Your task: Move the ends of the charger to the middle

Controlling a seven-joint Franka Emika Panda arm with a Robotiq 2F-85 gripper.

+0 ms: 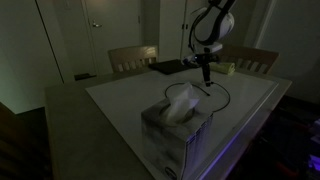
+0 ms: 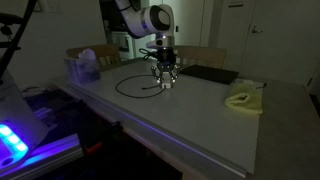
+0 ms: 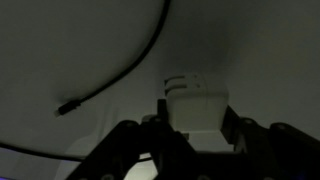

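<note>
Thin black charger (image 3: pixel 138 62), lying in loose loops around the middle (image 2: pixel 190 100) of the white bench in both exterior views. Pale, blocky plug end (image 3: pixel 195 100) held a little above the bench between the jaws, closely flanked, most likely gripped. Dark plain tip (image 3: pixel 64 107) lying apart from the plug on bare bench.

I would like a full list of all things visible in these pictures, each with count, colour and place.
table: 1, white, under everything
charger cable: 1, black, looped on the table
plug: 1, whitish, between the hand's fingers; most likely gripped
dark cable end: 1, black, on the table, apart from the plug
tissue box: 1, pale, near a table edge
flat pad: 1, black, on the table
cloth-like thing: 1, yellowish, on the table
chairs: 2, pale brown, behind the table
arm: 1, white and black, above the table
hand: 1, dark, low at the table
</note>
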